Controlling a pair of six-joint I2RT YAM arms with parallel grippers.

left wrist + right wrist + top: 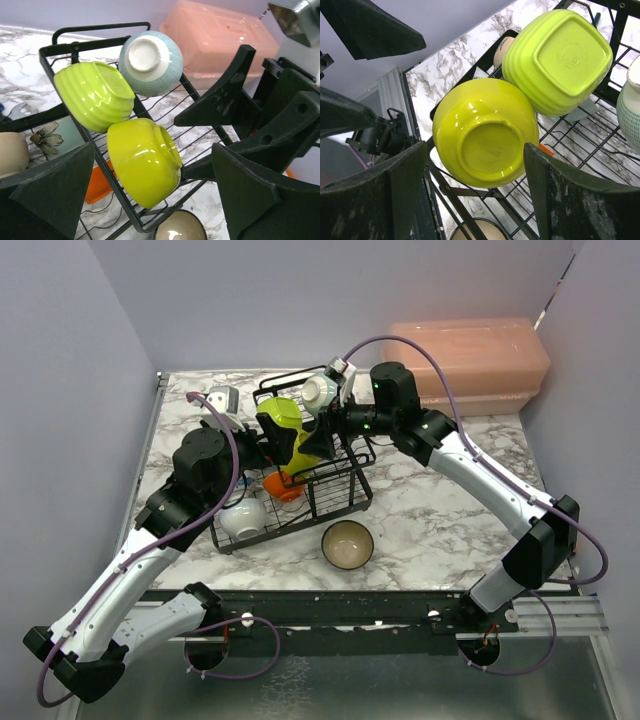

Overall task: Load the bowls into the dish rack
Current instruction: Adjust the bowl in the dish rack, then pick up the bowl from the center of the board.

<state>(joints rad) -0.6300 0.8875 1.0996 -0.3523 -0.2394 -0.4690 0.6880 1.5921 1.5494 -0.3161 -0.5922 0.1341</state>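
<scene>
Found right pincer (474,146) spread open astride yellow bowl (142,160), seated bottom-up on rack (100,26) between its fingers. Saw left pincer (154,147) gaping empty just short of same bowl. Judged best: withdraw straight, without nudging bowl, then fetch brown bowl (347,544) on desk (430,510) below.

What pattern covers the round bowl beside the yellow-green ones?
Fine pale-teal grid lines; the round teal bowl shows best in left wrist view.

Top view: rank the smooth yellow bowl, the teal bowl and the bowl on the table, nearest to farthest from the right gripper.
1. Smooth yellow bowl: right at the right gripper, mid-rack.
2. Teal bowl: just behind it, at the back of the rack.
3. Table bowl: on the table in front of the rack.
</scene>
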